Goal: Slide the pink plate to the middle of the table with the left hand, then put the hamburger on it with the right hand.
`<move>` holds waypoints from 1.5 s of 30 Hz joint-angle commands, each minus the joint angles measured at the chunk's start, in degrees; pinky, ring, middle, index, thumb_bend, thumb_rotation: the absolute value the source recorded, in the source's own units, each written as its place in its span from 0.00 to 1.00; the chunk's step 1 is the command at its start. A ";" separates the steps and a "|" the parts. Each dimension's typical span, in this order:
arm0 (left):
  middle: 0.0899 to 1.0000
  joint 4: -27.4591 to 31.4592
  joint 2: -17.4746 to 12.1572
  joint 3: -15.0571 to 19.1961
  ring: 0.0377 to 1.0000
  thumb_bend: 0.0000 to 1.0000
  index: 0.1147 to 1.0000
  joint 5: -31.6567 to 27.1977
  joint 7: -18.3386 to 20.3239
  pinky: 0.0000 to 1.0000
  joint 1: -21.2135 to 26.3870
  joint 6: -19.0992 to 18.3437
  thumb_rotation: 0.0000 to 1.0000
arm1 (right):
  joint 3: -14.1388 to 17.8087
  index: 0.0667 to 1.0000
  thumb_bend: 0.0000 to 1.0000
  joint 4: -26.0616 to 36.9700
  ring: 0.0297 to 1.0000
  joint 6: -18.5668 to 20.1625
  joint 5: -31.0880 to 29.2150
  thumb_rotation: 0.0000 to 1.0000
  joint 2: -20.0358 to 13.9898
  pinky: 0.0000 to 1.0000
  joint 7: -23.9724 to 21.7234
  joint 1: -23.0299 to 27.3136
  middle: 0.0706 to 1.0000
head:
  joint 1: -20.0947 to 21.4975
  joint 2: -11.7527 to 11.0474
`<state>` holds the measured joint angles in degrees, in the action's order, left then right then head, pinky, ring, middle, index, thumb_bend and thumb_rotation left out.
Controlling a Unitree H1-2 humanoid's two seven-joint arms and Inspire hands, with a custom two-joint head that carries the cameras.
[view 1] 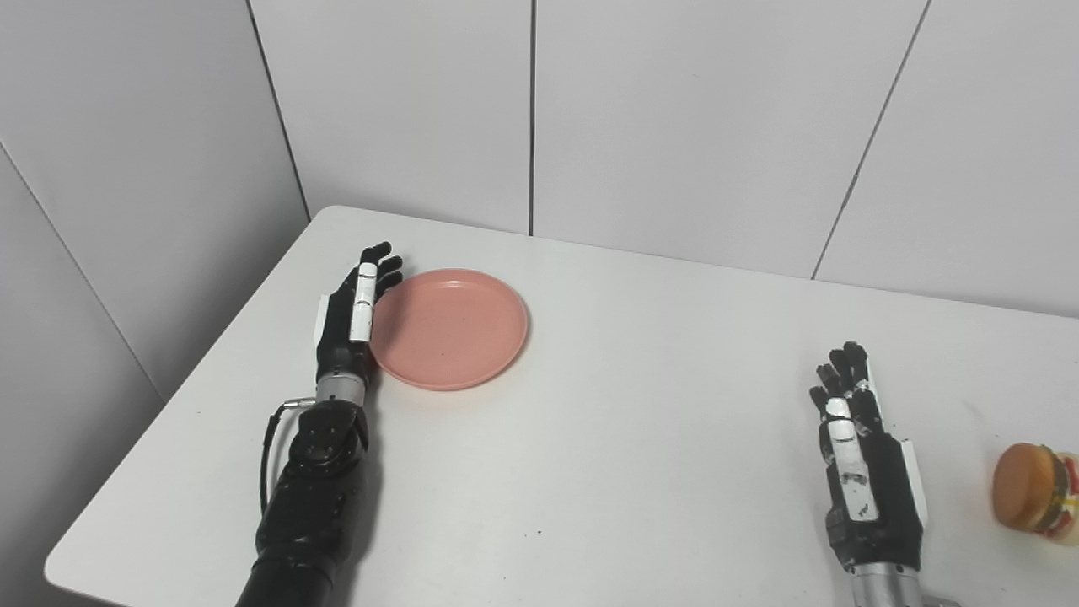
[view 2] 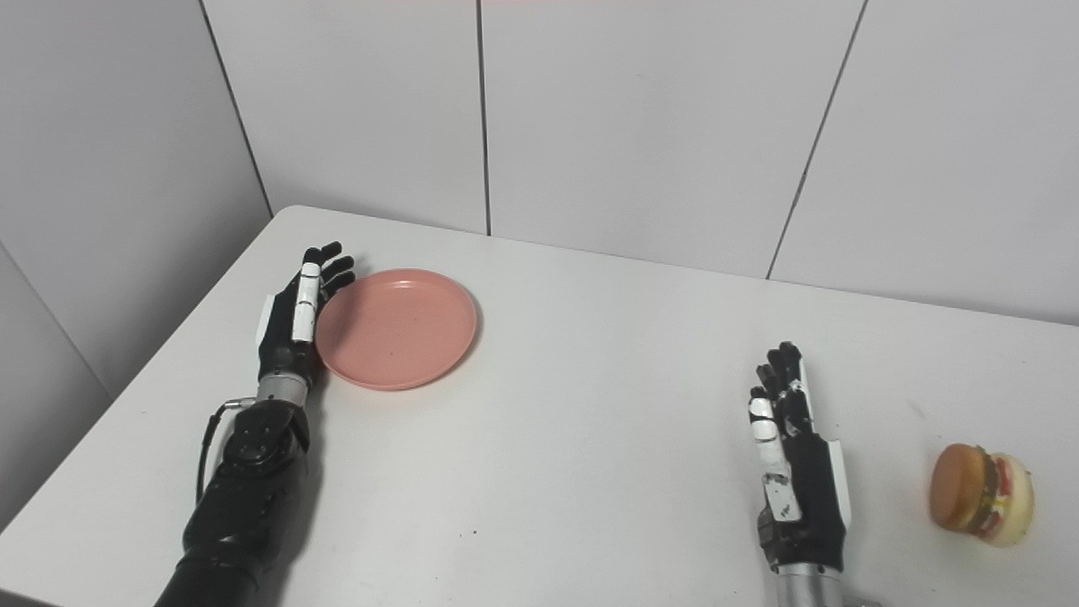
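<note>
The left robot hand [view 1: 354,314], fingers spread and holding nothing, stood edge-on against the round pink plastic plate [view 1: 448,327], which an uneven push might spin away.

no readable text, labels, brands, numbers or signs on anything in view

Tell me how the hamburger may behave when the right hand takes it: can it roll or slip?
The hamburger lies on its side, resting on its round edge, so a nudge would probably roll it. Its buns look smooth and glossy, so it may slip between fingers. The right hand, open, is beside it, apart.
</note>
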<state>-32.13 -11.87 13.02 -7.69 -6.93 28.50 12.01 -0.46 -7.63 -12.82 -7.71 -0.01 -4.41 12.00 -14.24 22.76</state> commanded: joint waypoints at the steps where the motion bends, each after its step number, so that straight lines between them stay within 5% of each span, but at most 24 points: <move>1: 0.76 1.17 1.25 -1.11 0.78 0.62 0.74 0.48 0.38 0.79 0.24 -0.34 1.00 | 0.64 1.00 0.48 -3.84 1.00 -1.19 -0.32 0.76 -0.64 1.00 -0.67 -4.23 1.00 | 0.38 0.16; 14: 0.76 8.03 5.78 -3.21 0.79 0.60 0.74 -2.89 3.38 0.81 -2.21 -7.07 1.00 | -0.31 1.00 0.56 -2.47 1.00 0.13 3.18 0.77 0.43 1.00 1.10 -4.40 1.00 | 6.07 1.34; 31: 0.78 8.21 7.65 -4.63 0.82 0.59 0.75 -6.86 12.36 0.84 -4.40 -6.48 1.00 | -1.47 1.00 0.56 -1.47 1.00 2.03 6.51 0.80 3.29 1.00 3.73 -3.88 1.00 | 13.62 2.15; 45: 0.77 11.25 9.04 -6.21 0.80 0.59 0.74 -6.39 13.24 0.82 -6.23 -9.30 1.00 | -2.12 1.00 0.57 -2.54 1.00 1.87 8.50 0.85 5.63 1.00 5.77 -2.13 1.00 | 20.98 3.54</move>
<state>-20.63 -3.60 7.33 -13.67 6.06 23.56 4.08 -2.08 -7.31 -11.65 0.70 4.40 0.98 11.96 6.06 26.19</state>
